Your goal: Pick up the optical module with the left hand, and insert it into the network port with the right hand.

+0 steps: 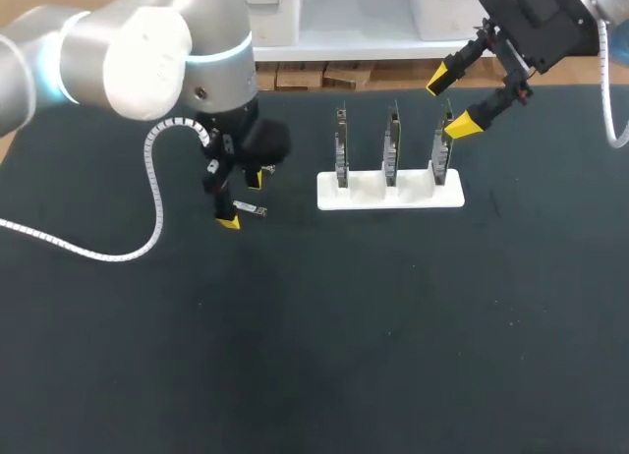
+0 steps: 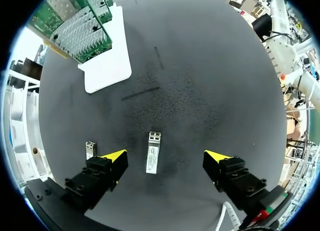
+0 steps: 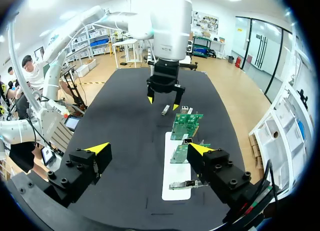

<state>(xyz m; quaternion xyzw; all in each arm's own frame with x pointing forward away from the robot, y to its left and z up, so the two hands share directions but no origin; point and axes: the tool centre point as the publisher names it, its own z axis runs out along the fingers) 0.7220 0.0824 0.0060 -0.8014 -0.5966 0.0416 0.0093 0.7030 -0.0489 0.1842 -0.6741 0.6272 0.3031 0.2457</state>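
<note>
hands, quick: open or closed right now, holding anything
Left hand: open, around the module but not gripping it.
Right hand: open, empty.

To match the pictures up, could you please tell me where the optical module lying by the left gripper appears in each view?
Head view: the optical module lies just by the left gripper, left of the white rack.
Left wrist view: optical module between the left gripper's open fingers; white rack ahead.
Right wrist view: optical module under the left gripper, beyond the white rack.
Shared landmark: the white rack.
</note>
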